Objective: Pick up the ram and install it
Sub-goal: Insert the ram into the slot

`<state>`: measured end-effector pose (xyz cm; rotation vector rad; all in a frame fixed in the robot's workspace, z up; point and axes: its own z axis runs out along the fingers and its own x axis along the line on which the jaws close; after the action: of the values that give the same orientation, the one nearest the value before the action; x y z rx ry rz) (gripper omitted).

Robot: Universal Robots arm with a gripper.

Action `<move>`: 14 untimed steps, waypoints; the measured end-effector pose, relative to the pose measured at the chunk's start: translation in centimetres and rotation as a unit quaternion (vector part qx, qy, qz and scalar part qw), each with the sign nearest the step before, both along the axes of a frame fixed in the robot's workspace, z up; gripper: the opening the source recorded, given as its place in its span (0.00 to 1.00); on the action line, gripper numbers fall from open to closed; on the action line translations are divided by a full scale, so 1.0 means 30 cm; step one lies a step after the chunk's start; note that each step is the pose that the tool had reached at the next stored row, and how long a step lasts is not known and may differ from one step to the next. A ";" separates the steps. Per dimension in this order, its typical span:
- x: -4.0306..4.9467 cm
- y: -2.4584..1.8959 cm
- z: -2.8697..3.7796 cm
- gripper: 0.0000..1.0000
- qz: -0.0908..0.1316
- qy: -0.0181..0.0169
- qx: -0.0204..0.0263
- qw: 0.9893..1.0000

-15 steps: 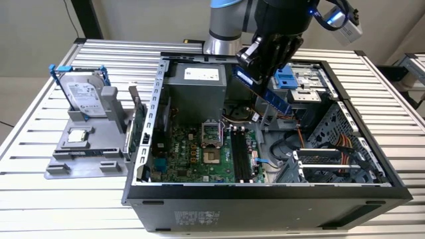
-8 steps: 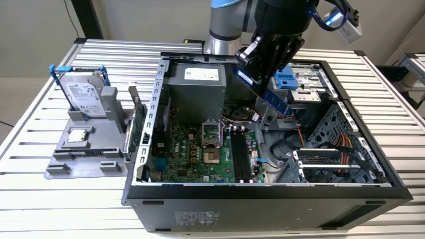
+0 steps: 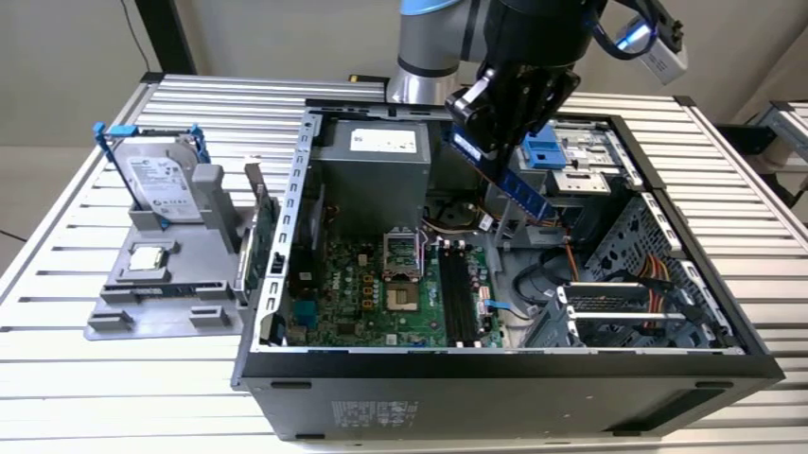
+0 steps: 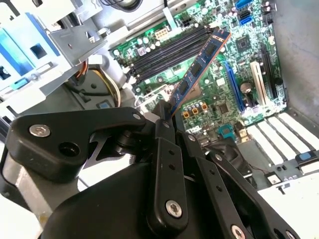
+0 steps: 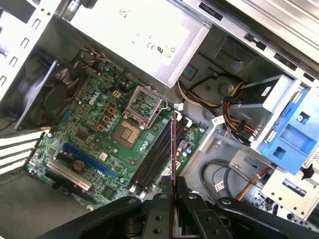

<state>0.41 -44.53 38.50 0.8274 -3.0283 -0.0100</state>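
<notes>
The ram (image 3: 519, 195) is a long blue-green stick with dark chips, and my gripper (image 3: 487, 142) is shut on it near its middle. It hangs tilted in the air inside the open computer case (image 3: 505, 364), above the black memory slots (image 3: 461, 295) of the green motherboard (image 3: 360, 298). In the second wrist view the ram (image 4: 200, 65) sticks out from my gripper (image 4: 164, 118) toward the slots (image 4: 164, 54). Seen edge-on in the first wrist view, the ram (image 5: 172, 147) lines up over the slots (image 5: 153, 160), held by my gripper (image 5: 172, 185).
A silver hard drive in a blue frame (image 3: 158, 182) and a square CPU chip (image 3: 149, 255) sit on a grey holder (image 3: 120, 317) at the exterior view's left. Inside the case are a power supply (image 3: 373, 165), a blue drive caddy (image 3: 546, 151), a black fan (image 3: 543, 281) and orange cables (image 3: 650, 284).
</notes>
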 end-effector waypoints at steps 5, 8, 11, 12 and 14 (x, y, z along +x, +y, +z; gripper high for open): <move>0.000 0.000 0.000 0.00 -0.011 0.000 0.000 1.000; 0.000 0.000 0.000 0.00 -0.017 0.000 0.000 1.000; 0.000 0.000 0.000 0.00 -0.022 0.000 0.000 1.000; 0.000 0.000 0.000 0.00 -0.023 0.000 0.000 1.000; 0.000 0.000 0.000 0.00 -0.027 0.000 0.000 1.000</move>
<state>0.41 -44.53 38.50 0.7468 -3.0494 -0.0100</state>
